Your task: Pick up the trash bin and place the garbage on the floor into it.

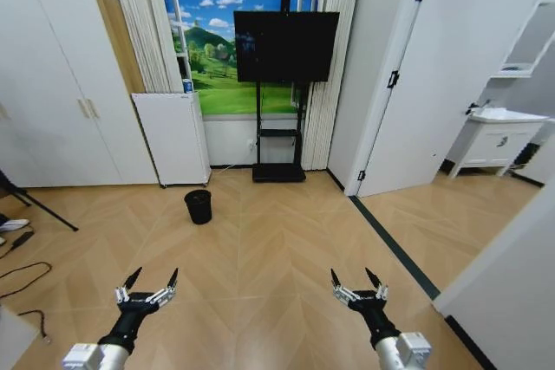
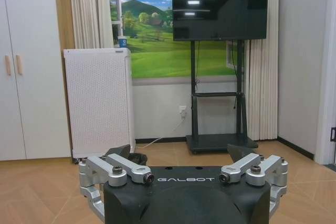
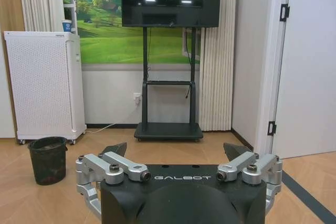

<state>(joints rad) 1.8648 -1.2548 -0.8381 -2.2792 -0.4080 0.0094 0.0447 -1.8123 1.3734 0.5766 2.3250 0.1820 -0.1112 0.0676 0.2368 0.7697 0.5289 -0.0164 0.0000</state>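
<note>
**A:** What did the head camera show, from left to right?

**B:** White cupboard doors stood at the left wall. Next came a tall white perforated appliance (image 1: pixel 173 138) against the back wall, with a blue-and-white paper cup (image 1: pixel 187 86) on its top. The trash bin (image 1: pixel 199 206), small, black and round, stood upright on the wooden floor (image 1: pixel 277 249) just in front of the appliance's right corner, well apart from both arms. Farther right was a dark television (image 1: pixel 286 46) on a black stand, before a mural of green hills. At the floor's near edge, the left gripper (image 1: pixel 153 281) and the right gripper (image 1: pixel 356 280) hung side by side above the boards, each with its fingers spread apart and nothing between them.

**A:** Did the wrist cameras add anything?

**B:** The left wrist view caught the bin (image 2: pixel 137 158) as a dark sliver, mostly hidden behind the left gripper (image 2: pixel 182 156). The right wrist view showed the bin (image 3: pixel 48 159) whole, dark sides visible, beside the appliance's (image 3: pixel 44 85) wheeled base. It also showed a white door with black hinges at the right.

**A:** Any readable writing?

**B:** "GALBOT" was printed on both gripper bodies, seen from each wrist, including below the right gripper (image 3: pixel 178 151).
</note>
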